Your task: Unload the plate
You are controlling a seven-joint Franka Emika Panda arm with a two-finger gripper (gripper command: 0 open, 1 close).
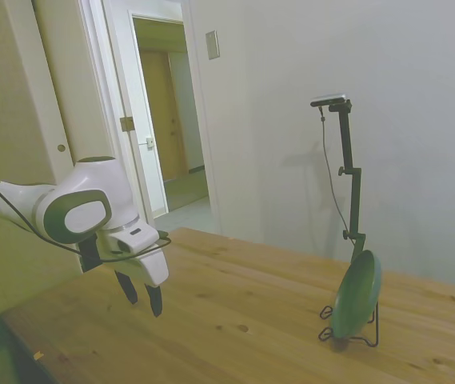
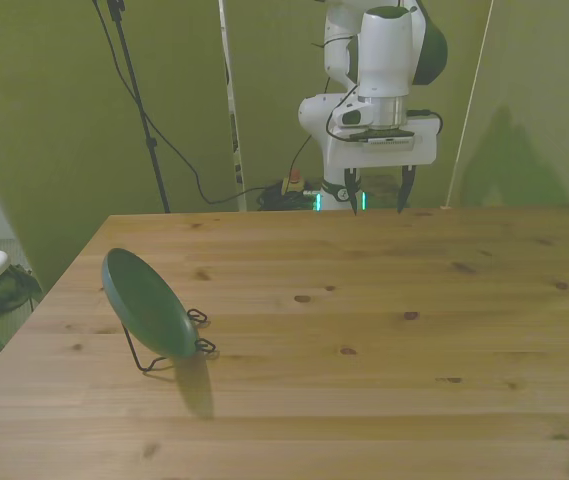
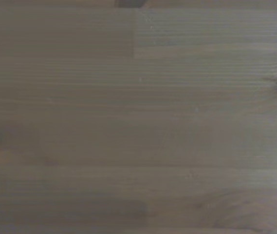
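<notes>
We note a wooden table (image 2: 384,330). Near the front view's left, the green plate (image 2: 147,303) stands on edge in a wire rack (image 2: 169,350). Farther back, the gripper (image 2: 375,192) hangs empty, fingers spread, well apart from it.

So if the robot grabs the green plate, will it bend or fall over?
The plate looks stiff, so it probably won't bend. It leans on edge in a thin wire rack, so a sideways bump might tip it. Its smooth surface could slip in the gripper.
</notes>
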